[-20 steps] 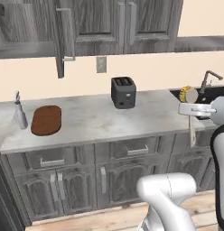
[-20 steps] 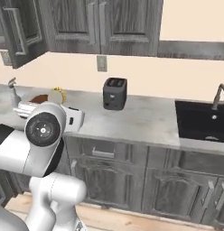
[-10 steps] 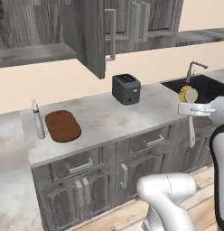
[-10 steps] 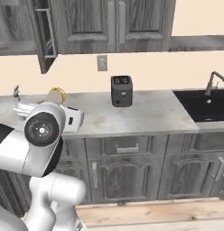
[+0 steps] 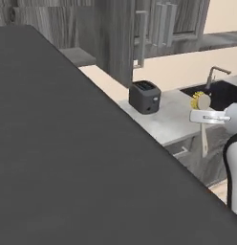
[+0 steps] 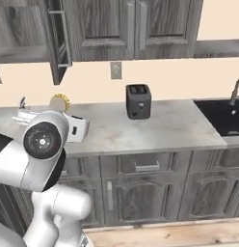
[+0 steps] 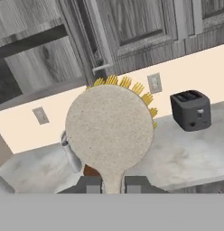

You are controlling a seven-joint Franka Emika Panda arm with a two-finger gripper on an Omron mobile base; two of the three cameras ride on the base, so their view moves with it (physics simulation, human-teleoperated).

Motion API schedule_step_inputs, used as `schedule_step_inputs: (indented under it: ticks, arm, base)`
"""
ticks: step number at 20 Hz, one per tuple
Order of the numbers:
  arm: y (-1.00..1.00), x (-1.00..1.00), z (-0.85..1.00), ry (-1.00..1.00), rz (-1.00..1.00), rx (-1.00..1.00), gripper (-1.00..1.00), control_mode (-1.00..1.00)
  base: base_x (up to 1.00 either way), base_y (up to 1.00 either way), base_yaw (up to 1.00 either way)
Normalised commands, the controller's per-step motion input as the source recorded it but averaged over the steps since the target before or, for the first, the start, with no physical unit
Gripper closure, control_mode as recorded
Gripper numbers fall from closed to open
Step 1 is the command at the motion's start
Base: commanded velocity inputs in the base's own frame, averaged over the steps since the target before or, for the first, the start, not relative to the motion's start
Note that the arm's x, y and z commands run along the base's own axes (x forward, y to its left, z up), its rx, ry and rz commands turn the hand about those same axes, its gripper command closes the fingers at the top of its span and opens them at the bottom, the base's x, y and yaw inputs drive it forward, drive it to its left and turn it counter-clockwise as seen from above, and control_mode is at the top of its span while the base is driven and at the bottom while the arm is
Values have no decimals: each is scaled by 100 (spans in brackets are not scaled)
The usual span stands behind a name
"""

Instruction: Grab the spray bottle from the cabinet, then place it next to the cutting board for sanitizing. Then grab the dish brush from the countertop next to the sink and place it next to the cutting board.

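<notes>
— How did the dish brush (image 7: 109, 131) look likely to handle?

— It seemed light and rigid: a thin pale wooden handle with a round head ringed by yellow bristles. The wood looked hard and fairly smooth, so a hold low on the handle risked the head swinging; close under the head looked the steadier place to take it.

— And where did it sit against the jaws?

— In the hand view the neck of the handle ran straight down between the two dark fingertips (image 7: 89, 185), and the jaws stood narrow, closed on it, with the head rising above them. In the left base view the gripper (image 5: 206, 116) carried the brush in the air above the tabletop (image 5: 163, 119), the handle hanging below.

— Was the goal in sight?

— Partly. Behind the brush head, the spray bottle (image 7: 71, 153) stood on the tabletop, with a sliver of the reddish cutting board (image 7: 90, 170) just beside it.
</notes>
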Motion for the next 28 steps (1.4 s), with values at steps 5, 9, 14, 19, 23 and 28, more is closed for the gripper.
schedule_step_inputs:
  ticks: [5, 9, 14, 19, 23, 28]
  arm:
    - [0, 0, 0, 0, 0, 0, 100, 100]
    - [0, 0, 0, 0, 0, 0, 100, 100]
    - [0, 0, 0, 0, 0, 0, 100, 100]
    - [0, 0, 0, 0, 0, 0, 100, 100]
    - [0, 0, 0, 0, 0, 0, 100, 100]
    - [0, 0, 0, 0, 0, 0, 100, 100]
  base:
    - [62, 5, 19]
    - [-22, 2, 18]
    - [-47, -1, 11]
    - [-1, 37, 25]
    - [0, 13, 34]
    - [-6, 38, 27]
